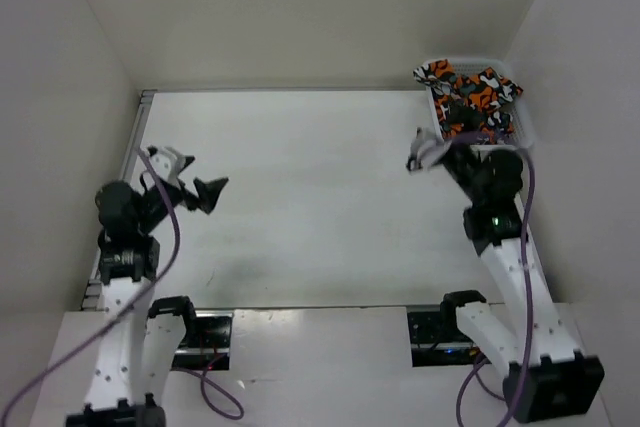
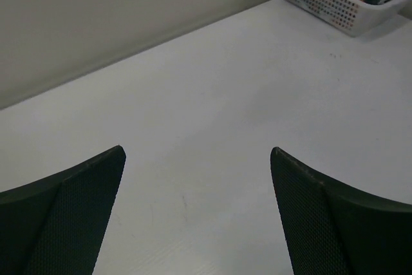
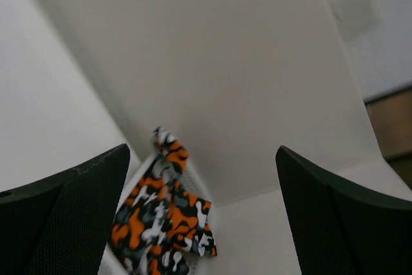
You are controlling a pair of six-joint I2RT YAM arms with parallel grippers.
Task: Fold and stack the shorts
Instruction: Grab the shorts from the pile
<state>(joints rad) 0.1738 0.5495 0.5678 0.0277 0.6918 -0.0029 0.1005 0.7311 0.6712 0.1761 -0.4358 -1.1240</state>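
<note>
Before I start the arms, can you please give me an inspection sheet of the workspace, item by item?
surface: white table, flat.
job's things: shorts crumpled in a heap in the white mesh basket at the far right corner; one piece spills over the rim; none folded yet.
clutter: nothing seen.
grippers: left gripper open and empty, over the table's left side; right gripper open and empty, near the basket.
cables: purple cable along each arm, looping near the bases.
surroundings: plain white walls on three sides.
</note>
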